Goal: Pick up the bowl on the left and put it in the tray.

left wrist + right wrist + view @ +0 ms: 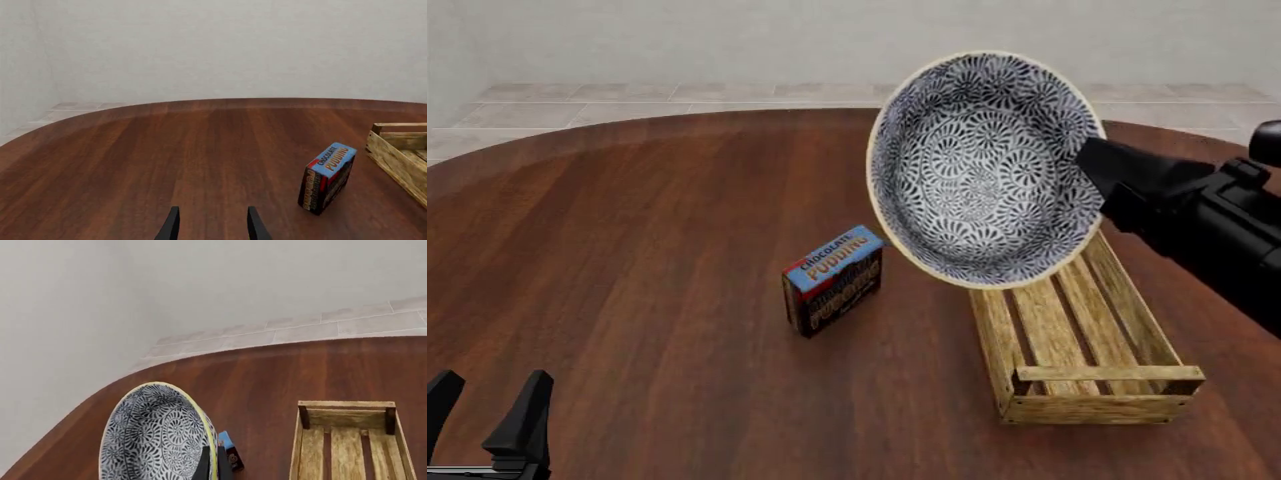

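The surface is dark reddish wood with a smooth, slightly shiny finish and long grain streaks. The tray is pale, rough-looking slatted wood, matt. The bowl looks like glazed ceramic, its blue-and-white inside smooth, its rim cream. The pudding box looks like printed cardboard. Both tools, left and right, are matt black, like plastic.
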Robot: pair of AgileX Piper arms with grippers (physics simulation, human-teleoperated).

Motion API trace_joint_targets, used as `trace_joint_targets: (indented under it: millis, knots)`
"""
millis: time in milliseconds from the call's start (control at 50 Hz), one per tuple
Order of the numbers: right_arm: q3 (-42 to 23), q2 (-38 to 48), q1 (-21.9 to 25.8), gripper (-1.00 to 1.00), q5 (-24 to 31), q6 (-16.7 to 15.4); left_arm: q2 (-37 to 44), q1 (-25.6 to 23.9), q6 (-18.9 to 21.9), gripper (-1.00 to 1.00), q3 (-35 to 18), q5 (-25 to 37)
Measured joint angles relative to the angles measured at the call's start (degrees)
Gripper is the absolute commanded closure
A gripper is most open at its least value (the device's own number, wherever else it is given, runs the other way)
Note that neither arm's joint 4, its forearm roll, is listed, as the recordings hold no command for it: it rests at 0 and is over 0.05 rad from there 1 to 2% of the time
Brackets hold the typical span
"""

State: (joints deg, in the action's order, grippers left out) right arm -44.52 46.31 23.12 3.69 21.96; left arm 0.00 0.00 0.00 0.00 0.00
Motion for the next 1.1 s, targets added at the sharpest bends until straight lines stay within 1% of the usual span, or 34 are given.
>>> trace_joint_targets:
  millis: [160, 360, 1100]
  knots:
    - [1.46, -0.34, -1.51, 1.00, -0.22, 1.86, 0.00, 0.00, 0.00, -1.00, 0.00, 0.00]
    - [2.36, -0.61, -3.16, 1.00, -0.37, 2.89, 0.00, 0.00, 0.00, -1.00, 0.00, 0.00]
    - [4.94, -2.20, -9.37, 1.00, -1.52, 3.47, 0.00, 0.00, 0.00, -1.00, 0.00, 0.00]
